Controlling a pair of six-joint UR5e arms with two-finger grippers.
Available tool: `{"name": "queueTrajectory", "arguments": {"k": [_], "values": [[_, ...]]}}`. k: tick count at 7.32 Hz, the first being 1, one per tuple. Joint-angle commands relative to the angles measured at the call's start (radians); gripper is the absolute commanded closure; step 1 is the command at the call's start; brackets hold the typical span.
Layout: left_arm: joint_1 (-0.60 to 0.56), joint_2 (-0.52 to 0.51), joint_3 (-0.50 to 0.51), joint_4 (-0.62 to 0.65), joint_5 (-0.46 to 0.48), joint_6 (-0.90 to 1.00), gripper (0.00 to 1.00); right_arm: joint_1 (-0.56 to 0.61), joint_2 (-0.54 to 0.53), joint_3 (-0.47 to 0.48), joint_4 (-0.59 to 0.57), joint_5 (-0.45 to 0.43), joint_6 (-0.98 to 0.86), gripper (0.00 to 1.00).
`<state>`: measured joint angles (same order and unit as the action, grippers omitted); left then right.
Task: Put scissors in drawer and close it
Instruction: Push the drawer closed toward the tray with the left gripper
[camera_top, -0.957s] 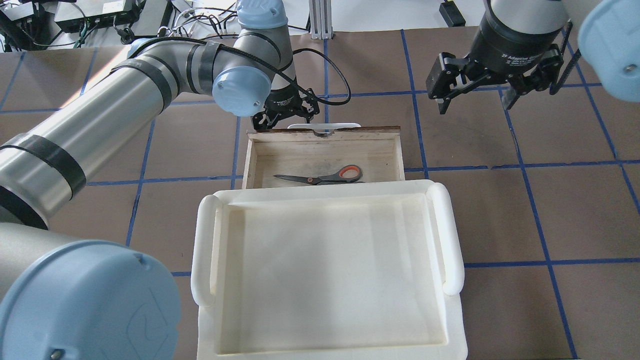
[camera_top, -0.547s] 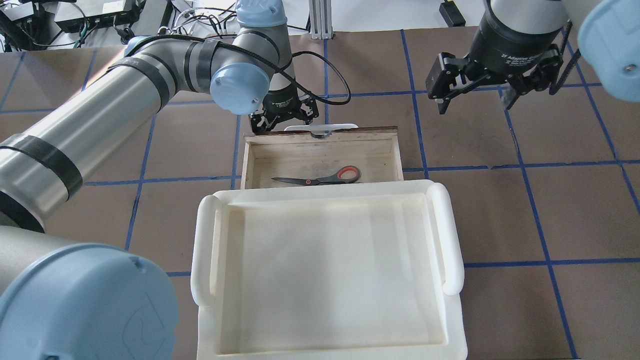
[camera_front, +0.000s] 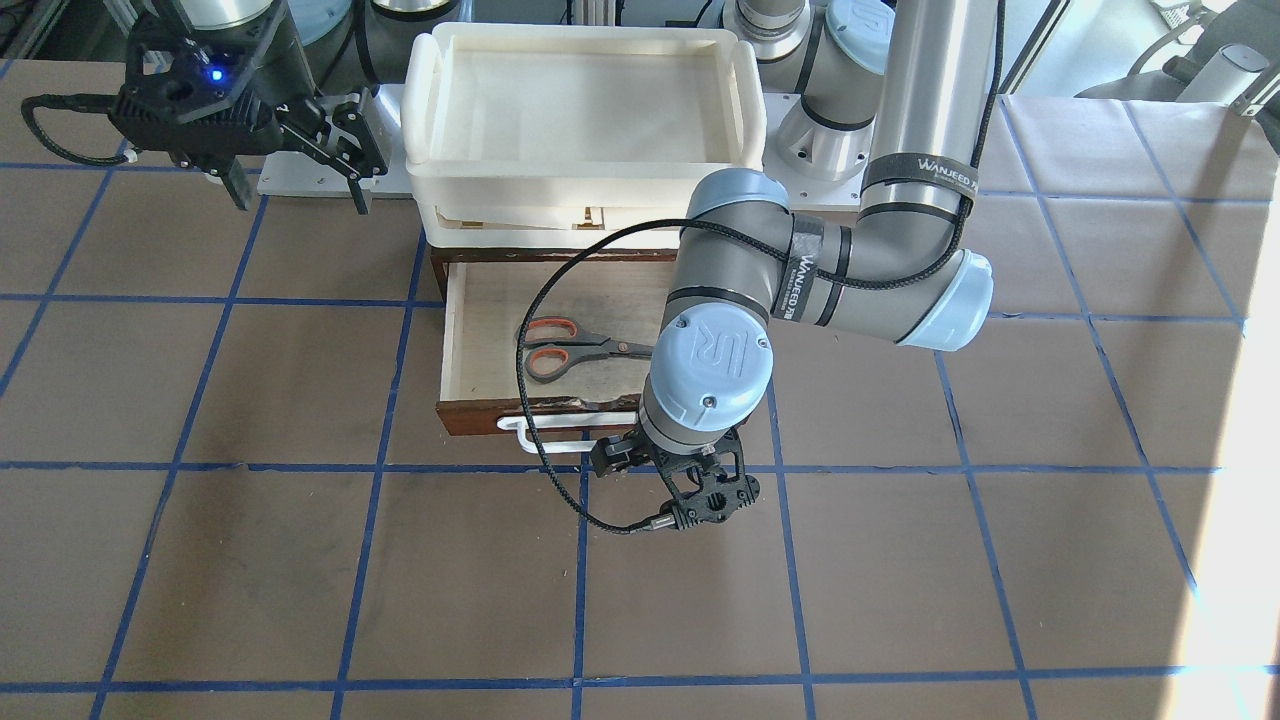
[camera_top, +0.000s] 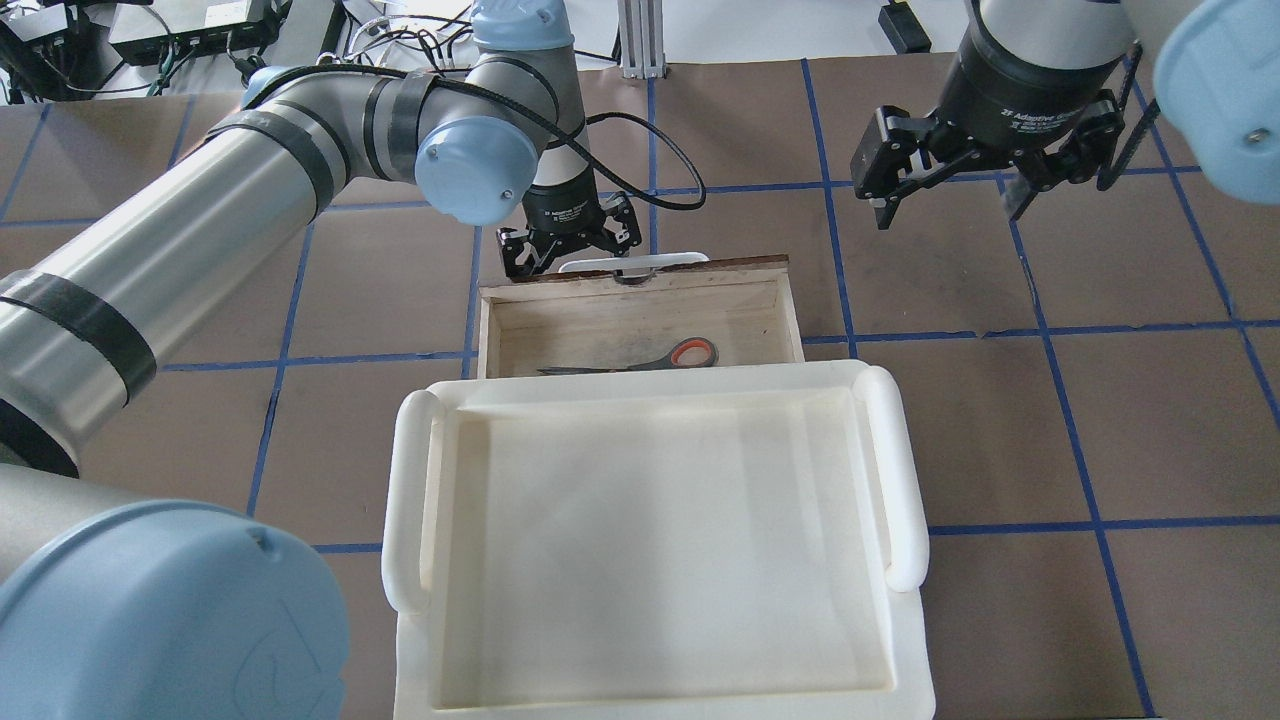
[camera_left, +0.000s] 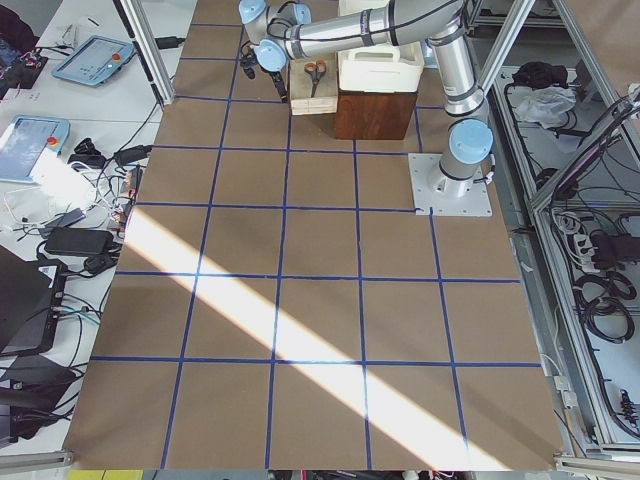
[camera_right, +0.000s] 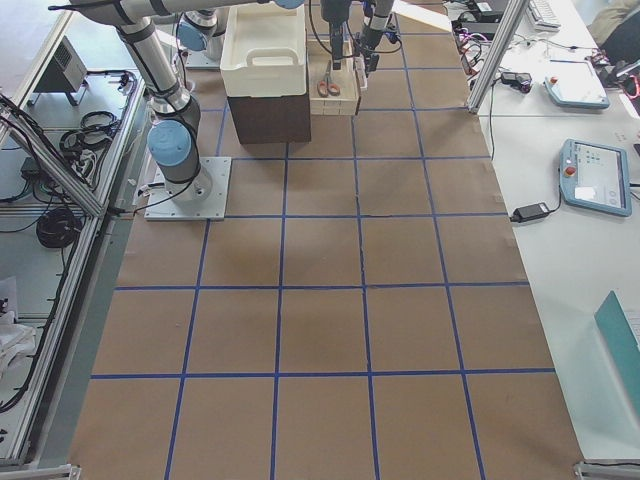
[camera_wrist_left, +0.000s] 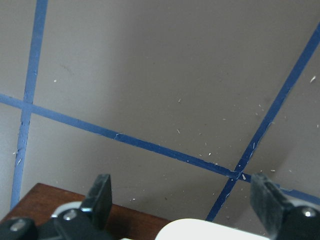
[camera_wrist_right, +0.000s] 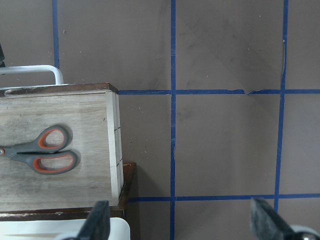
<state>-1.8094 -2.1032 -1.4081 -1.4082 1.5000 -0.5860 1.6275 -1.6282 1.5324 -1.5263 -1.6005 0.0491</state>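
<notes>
The left gripper (camera_wrist_left: 182, 192) is seen with its jaws spread wide and nothing is gripped. In the left wrist view, the dark fingers (camera_wrist_left: 100, 195) stand at either side, and the white handle (camera_wrist_left: 210, 231) and the reddish-brown front of the drawer (camera_wrist_left: 40, 202) are seen at the bottom edge between them. Contact with the front cannot be confirmed. In the overhead view, the left gripper (camera_top: 570, 248) is placed just beyond the drawer front, at 11 o'clock from the drawer (camera_top: 640, 283) centre and beside the handle (camera_top: 680, 258). The left arm is brought in from 9 o'clock.

The right gripper (camera_top: 950, 205) is likewise held wide open and empty. It is held above the table (camera_top: 1000, 400), at 2 o'clock from the drawer and well apart from it.

The scissors (camera_top: 650, 360) are laid flat on the pale drawer floor. In the overhead view, the orange-red handles are turned to 3 o'clock and the blades to 9 o'clock. The 6 o'clock side of the scissors is partly hidden by the tray (camera_top: 405, 500) rim.

The drawer is partly open. It projects at 12 o'clock from beneath the cream-white tray, which is set on top of the unit.
</notes>
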Motion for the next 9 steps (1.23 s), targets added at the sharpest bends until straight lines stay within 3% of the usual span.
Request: {"name": "queueTrajectory", "arguments": {"k": [1,9], "values": [[-0.004,0.015,-0.002,-0.07,-0.003,0.0,0.0,0.0,0.001,0.0,0.0,0.001,0.0,0.0],[-0.05,0.046,-0.003,-0.277,0.008,0.0,0.0,0.002,-0.001,0.002,0.0,0.004,0.002,0.0]]}}
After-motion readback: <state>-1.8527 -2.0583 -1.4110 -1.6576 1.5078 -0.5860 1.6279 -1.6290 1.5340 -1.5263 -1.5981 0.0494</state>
